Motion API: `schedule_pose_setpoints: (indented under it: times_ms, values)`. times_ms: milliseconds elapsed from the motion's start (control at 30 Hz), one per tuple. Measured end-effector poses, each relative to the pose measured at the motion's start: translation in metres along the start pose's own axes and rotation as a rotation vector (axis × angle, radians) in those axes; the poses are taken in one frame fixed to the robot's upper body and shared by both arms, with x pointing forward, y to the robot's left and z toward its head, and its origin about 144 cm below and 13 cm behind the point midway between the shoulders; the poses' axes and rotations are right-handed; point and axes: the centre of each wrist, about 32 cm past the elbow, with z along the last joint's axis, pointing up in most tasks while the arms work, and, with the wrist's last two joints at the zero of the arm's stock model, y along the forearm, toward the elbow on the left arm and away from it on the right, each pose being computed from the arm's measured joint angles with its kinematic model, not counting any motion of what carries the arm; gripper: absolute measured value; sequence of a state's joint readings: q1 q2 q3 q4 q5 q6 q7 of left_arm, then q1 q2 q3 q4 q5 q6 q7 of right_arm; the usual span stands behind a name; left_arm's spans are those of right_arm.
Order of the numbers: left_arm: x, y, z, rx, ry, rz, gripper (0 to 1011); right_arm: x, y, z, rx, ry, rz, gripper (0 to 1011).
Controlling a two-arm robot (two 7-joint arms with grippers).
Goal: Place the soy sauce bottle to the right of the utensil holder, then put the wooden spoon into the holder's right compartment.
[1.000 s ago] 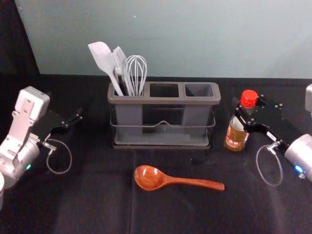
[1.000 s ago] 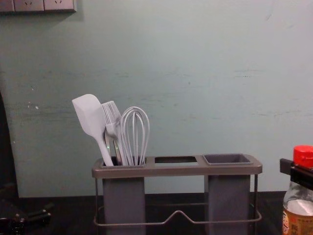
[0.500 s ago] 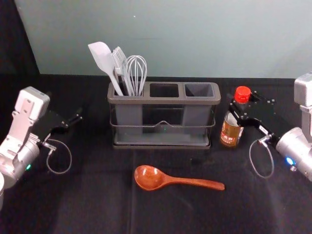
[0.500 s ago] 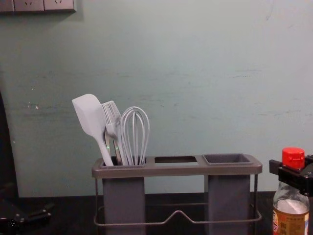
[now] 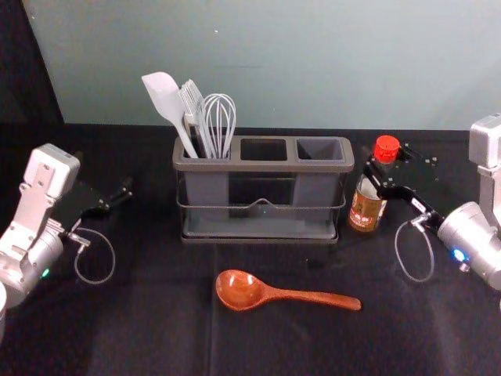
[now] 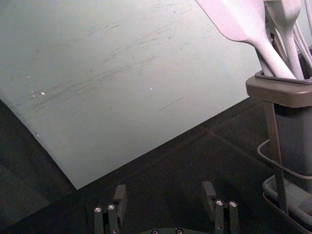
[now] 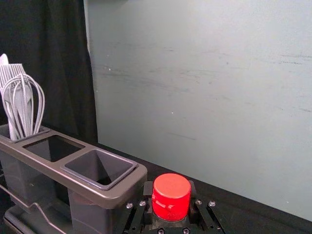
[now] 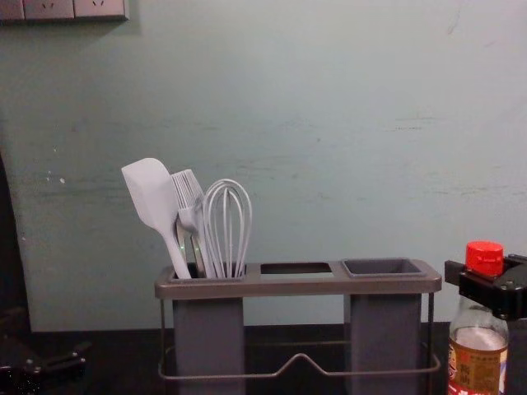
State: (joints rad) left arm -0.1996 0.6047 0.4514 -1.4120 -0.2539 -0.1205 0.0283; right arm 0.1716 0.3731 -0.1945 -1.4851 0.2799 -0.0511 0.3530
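Jaws clasped on the upright bottle [image 5: 366, 211], the right gripper [image 7: 170, 194] holds it just right of the holder [image 5: 262, 166], the gaping left gripper [image 6: 164, 193] opposite.

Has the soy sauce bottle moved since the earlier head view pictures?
Yes. Held by the right gripper, the soy sauce bottle has moved left, closer to the utensil holder in the head view.

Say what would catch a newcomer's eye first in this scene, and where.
Probably the bright red cap of the bottle, held by the right gripper to the right of the holder. Next, the glossy brown spoon lying in front, then the pale utensils in the left compartment.
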Motion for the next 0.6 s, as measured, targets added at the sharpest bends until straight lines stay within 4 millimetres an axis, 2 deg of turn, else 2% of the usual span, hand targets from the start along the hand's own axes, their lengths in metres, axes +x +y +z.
schedule_pose_setpoints:
  times_ms: [433, 533, 567, 600]
  values:
    - [0.0000, 0.0000, 0.0000, 0.000, 0.000, 0.000, 1005, -0.0008, 0.0033, -0.0058, -0.016, 0.000, -0.001, 384]
    - [0.0000, 0.0000, 0.0000, 0.000, 0.000, 0.000, 1005, -0.0005, 0.0032, -0.0060, -0.016, 0.000, -0.002, 449]
    - [0.0000, 0.0000, 0.0000, 0.000, 0.000, 0.000, 1005, -0.0004, 0.0031, -0.0059, -0.016, 0.000, -0.003, 520]
    - [0.0000, 0.0000, 0.0000, 0.000, 0.000, 0.000, 1005, -0.0001, 0.0029, -0.0059, -0.016, 0.001, -0.003, 538]
